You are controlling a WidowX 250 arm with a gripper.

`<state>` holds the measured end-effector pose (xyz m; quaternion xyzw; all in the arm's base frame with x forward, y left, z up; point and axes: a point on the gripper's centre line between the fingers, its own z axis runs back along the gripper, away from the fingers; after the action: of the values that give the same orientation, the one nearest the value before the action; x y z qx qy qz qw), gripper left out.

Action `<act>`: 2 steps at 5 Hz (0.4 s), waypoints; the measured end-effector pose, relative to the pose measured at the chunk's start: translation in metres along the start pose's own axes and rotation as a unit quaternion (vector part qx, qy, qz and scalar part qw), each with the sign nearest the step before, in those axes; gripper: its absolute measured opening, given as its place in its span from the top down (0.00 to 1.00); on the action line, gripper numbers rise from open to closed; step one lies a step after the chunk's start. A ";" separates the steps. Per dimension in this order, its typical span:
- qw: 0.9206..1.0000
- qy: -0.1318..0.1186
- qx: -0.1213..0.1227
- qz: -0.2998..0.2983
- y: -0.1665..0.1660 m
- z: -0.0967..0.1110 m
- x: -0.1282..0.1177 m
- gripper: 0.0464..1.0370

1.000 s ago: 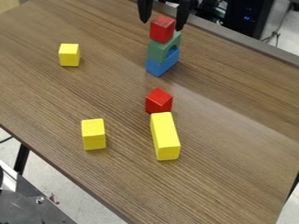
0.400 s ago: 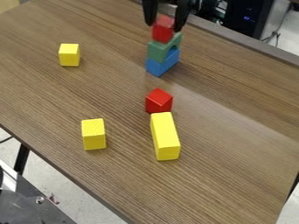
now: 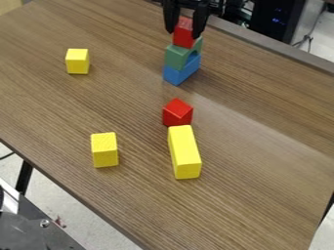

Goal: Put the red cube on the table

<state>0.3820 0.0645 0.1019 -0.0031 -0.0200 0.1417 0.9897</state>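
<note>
My gripper (image 3: 183, 34) pinches the red cube (image 3: 184, 38), fingers closed to its width; I should lift straight off the green arch block (image 3: 176, 57) before moving sideways.

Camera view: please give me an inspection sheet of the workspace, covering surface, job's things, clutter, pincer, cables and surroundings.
Surface: wood-grain table, no spill or damage seen.
Job's things: upper red cube atop the green block, which sits on the blue block.
Clutter: lower red cube close to the long yellow block; two smaller yellow blocks stand apart.
Gripper: pincer at the stack's top, closed on the upper red cube.
Cables: thin cable beyond the table, upper right.
Surroundings: black case with blue lights; metal plate, lower left.
</note>
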 end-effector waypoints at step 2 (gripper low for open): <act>1.000 -0.005 0.012 0.008 0.002 0.001 -0.004 0.50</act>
<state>0.3772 0.0653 0.1031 0.0091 -0.0237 0.1501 0.9883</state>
